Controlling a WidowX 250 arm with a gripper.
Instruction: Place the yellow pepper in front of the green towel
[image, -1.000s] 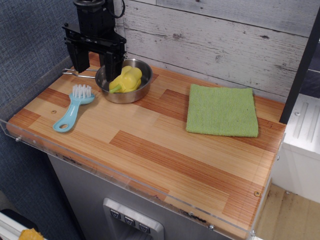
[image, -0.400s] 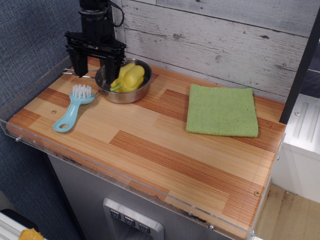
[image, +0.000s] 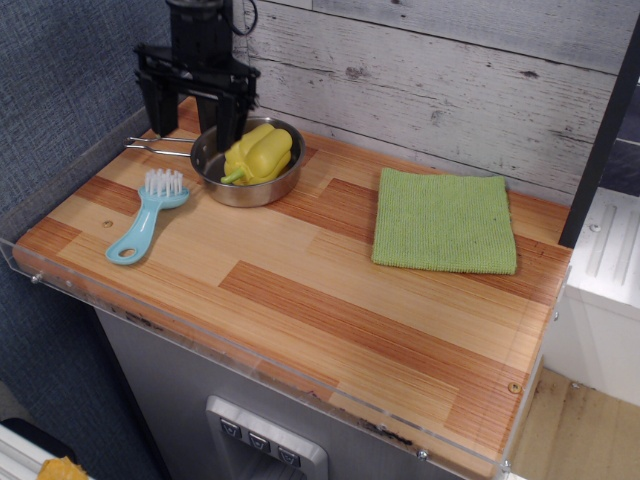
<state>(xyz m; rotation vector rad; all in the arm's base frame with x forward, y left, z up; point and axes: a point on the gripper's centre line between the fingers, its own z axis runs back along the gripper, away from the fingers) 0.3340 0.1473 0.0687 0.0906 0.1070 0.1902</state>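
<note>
Now we see the wooden counter (image: 330, 300) carrying everything. On its right part the green towel (image: 444, 221) lies flat. At the back left stands a steel pan (image: 240, 186), and the yellow pepper (image: 260, 154) lies inside it. Above the pan's left edge hangs the black tool (image: 186, 112), fingers spread, holding nothing. A blue brush (image: 147, 217) lies left of the pan.

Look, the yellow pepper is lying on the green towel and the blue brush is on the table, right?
Not quite. The pepper is lying in the steel pan at the back left, not on the towel, which has nothing on it. The observation.image view shows this. The brush is indeed on the table.
</note>
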